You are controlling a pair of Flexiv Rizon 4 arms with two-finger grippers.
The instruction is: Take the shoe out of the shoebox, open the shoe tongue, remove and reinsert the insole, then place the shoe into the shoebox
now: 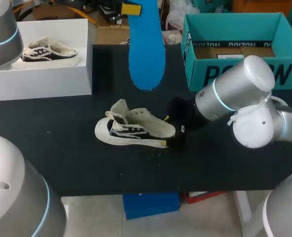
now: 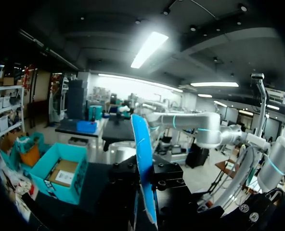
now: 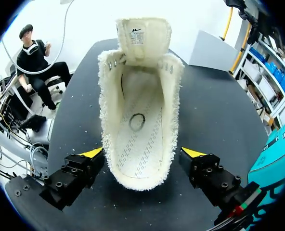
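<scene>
Left gripper (image 2: pixel 144 188): apparently clamped on insole (image 1: pixel 147 49), held aloft. Right gripper (image 3: pixel 142 153): wide, straddling heel of shoe (image 1: pixel 136 131). Risk: unheld shoe may slide at reinsertion; limp insole may buckle.

Two shoes are counted — the opened shoe (image 1: pixel 135 131) and the boxed shoe (image 1: pixel 46 50); two boxes — the white box (image 1: pixel 37 81) and the teal shoebox (image 1: pixel 198 69); one blue insole (image 1: pixel 146 49) is seen.
</scene>
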